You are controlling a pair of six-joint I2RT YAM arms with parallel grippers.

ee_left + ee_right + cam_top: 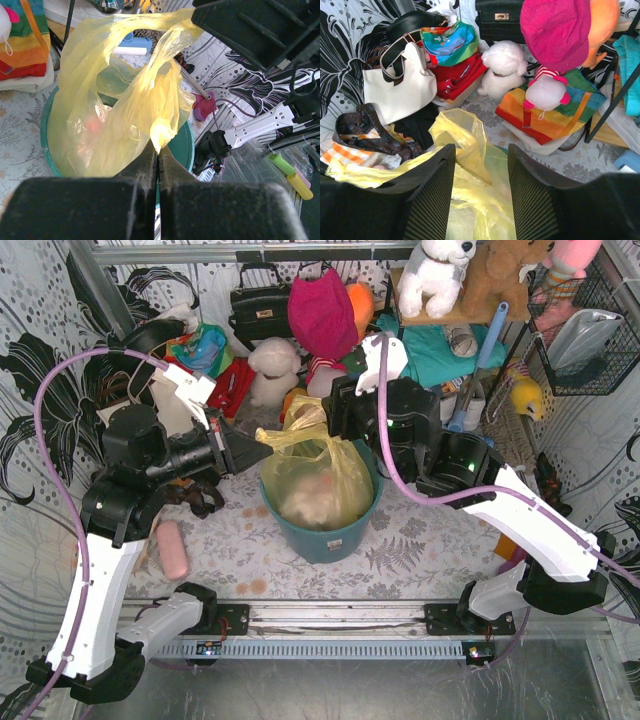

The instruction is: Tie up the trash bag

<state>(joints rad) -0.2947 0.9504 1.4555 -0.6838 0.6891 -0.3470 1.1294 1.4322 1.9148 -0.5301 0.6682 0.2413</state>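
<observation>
Yellow-green trash bag (318, 480), upright in teal bin (330, 540), mouth pointing up

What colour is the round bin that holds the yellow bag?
Teal. The bin shows best in the top external view.

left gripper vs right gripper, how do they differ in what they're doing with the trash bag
The left gripper is shut, pinching a fold of the trash bag; the right gripper is open, plastic lying loose between its fingers. The left gripper reaches in from the bag's left side; the right gripper sits at its raised top, far right. Both work the bag's upper plastic above the teal bin.
</observation>
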